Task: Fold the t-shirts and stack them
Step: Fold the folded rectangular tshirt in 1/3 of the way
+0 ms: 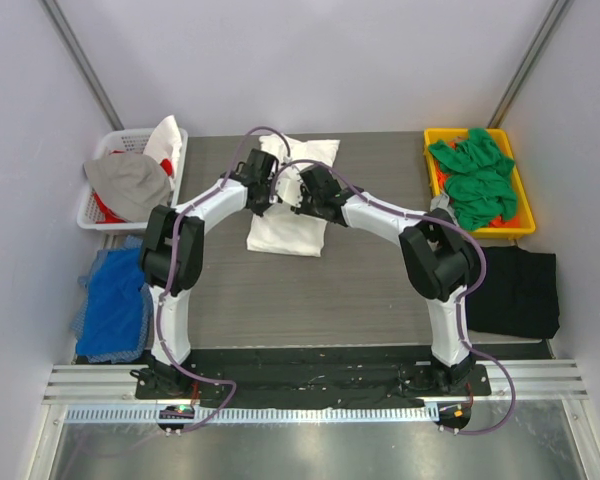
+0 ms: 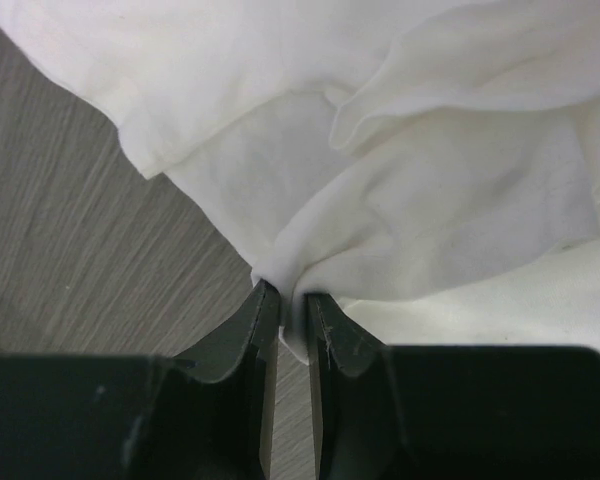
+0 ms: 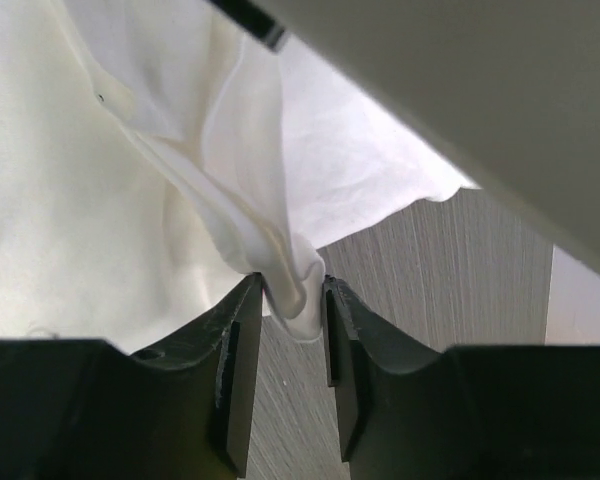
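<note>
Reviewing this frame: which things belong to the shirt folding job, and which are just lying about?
Job: white t-shirt, green t-shirts, black t-shirt.
Lying about: white basket with grey cloth, blue cloth, yellow bin.

We find bare tabletop (image 1: 310, 290) in front of the white t-shirt (image 1: 285, 232), open between the two arms. Over that shirt the left gripper (image 1: 268, 198) and right gripper (image 1: 294, 192) crowd close, leaving little room between them. The white basket (image 1: 90, 215) blocks the far left, the yellow bin (image 1: 448, 134) the far right. The black t-shirt (image 1: 515, 290) covers the right edge, seemingly lying flat.
</note>
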`<state>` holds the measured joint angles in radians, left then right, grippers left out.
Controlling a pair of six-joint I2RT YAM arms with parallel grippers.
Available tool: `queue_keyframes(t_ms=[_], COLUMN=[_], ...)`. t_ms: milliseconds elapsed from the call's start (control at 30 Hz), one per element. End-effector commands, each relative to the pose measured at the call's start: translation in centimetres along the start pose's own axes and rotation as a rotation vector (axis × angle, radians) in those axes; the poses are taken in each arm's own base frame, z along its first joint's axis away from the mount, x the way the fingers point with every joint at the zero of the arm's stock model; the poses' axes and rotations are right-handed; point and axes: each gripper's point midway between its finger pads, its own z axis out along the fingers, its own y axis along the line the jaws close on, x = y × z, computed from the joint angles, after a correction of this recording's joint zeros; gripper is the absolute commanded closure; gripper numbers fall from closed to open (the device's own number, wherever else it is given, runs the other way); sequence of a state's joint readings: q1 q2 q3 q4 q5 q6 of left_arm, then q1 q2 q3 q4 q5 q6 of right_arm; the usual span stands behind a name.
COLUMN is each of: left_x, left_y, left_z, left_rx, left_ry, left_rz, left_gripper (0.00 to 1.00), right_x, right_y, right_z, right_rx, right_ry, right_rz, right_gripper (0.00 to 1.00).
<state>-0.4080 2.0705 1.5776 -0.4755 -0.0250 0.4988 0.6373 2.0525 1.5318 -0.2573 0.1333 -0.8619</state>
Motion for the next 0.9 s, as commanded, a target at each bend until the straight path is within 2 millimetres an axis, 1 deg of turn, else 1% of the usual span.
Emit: queue_keyframes(t_ms=[0, 33, 67, 300, 400, 433, 467, 500, 533, 567, 600, 633, 667, 700, 733, 767, 800, 833, 867], left_x=[-3.7, -4.0, -4.1, -5.2, -5.7, -6.2, -6.3, -6.5, -7.2, -7.2, -7.4, -8.0, -8.1, -8.1, -8.0, -8.0, -8.2, -7.2, -6.9], left_y=[3.7, 4.0, 4.1, 5.7, 6.9, 7.6, 7.8, 8.1, 9.0, 9.3, 9.7, 10.2, 10.5, 10.6, 10.3, 9.8, 9.8, 8.7, 8.2], left_z=[-1.5, -1.7, -1.8, -2.6, -2.8, -3.1, -2.9, -3.0, -3.4, -3.1, -3.3, -3.6, -3.7, -3.9, -4.1, -4.1, -5.0, -4.7, -4.9], left_rx=[-0.14, -0.152, -0.161, -0.223, -0.284, -0.316, -0.329, -0.343, -0.376, -0.389, -0.403, -0.426, -0.436, -0.437, -0.43, -0.408, -0.398, -0.364, -0.339], left_ry=[-0.112, -0.124, -0.128, -0.157, -0.169, -0.182, -0.182, -0.187, -0.206, -0.203, -0.205, -0.219, -0.217, -0.22, -0.218, -0.225, -0.24, -0.209, -0.206], left_rz=[-0.05, -0.053, -0.058, -0.084, -0.113, -0.126, -0.134, -0.14, -0.145, -0.15, -0.157, -0.164, -0.168, -0.172, -0.171, -0.172, -0.178, -0.176, -0.179], left_gripper=[0.77, 0.75, 0.68, 0.67, 0.66, 0.66, 0.66, 0.66, 0.66, 0.67, 0.67, 0.67, 0.67, 0.67, 0.67, 0.64, 0.6, 0.56, 0.5], right_x=[-1.9, -1.9, -2.1, -2.0, -1.7, -1.5, -1.3, -1.3, -1.2, -1.0, -0.8, -0.9, -0.7, -0.7, -0.6, -0.5, -0.3, -0.5, -0.6], right_y=[-3.5, -3.6, -3.6, -4.2, -4.5, -4.6, -4.8, -4.9, -5.1, -5.4, -5.6, -5.8, -6.0, -6.4, -6.3, -6.2, -6.0, -6.3, -6.1], right_z=[-0.4, -0.3, -0.2, -0.1, 0.0, 0.0, -0.1, -0.2, -0.3, -0.5, -0.6, -0.8, -1.0, -1.6, -1.9, -2.1, -2.5, -3.3, -3.8], right_rx=[0.11, 0.112, 0.113, 0.14, 0.163, 0.17, 0.181, 0.189, 0.199, 0.215, 0.226, 0.239, 0.247, 0.263, 0.265, 0.264, 0.261, 0.268, 0.26], right_ry=[-0.05, -0.049, -0.053, -0.043, -0.026, -0.019, -0.008, -0.004, 0.0, 0.012, 0.019, 0.023, 0.03, 0.03, 0.029, 0.027, 0.027, 0.014, 0.006], right_rz=[0.022, 0.027, 0.027, 0.034, 0.034, 0.036, 0.037, 0.039, 0.041, 0.044, 0.048, 0.052, 0.055, 0.062, 0.074, 0.08, 0.089, 0.115, 0.126], right_gripper=[0.6, 0.58, 0.58, 0.57, 0.57, 0.57, 0.57, 0.57, 0.57, 0.57, 0.57, 0.57, 0.57, 0.57, 0.57, 0.56, 0.56, 0.56, 0.55])
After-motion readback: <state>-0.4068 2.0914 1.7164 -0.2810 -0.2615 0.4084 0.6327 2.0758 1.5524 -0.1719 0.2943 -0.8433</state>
